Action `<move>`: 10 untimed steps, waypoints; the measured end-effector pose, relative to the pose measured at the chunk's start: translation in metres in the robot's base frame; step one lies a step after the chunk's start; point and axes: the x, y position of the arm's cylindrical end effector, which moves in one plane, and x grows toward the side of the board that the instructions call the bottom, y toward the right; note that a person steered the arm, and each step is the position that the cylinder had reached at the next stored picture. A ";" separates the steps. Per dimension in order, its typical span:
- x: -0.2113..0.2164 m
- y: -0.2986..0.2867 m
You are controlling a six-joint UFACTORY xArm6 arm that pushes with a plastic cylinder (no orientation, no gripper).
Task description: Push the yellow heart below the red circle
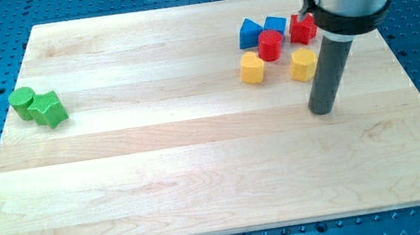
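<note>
My tip (322, 109) rests on the wooden board (202, 176), just below and to the right of a yellow block (303, 64), not touching it. It is a plain rod (no jaws to open or close). The red circle (270, 45) stands between the two yellow blocks, slightly above them. The other yellow block (252, 69) looks like the heart; it lies just beside the red circle, at its lower left.

- A pale wooden counter (201, 168) carries every block.
- View's left: green circle (22, 100) touching green star (50, 109).
- View's top right: two blue blocks (250, 33) (275, 24), red circle (270, 45), red star (302, 29), yellow heart (252, 69), yellow hexagon (302, 64).
</note>
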 end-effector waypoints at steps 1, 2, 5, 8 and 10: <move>0.003 -0.066; 0.003 -0.161; -0.075 -0.190; -0.087 -0.142; -0.104 -0.134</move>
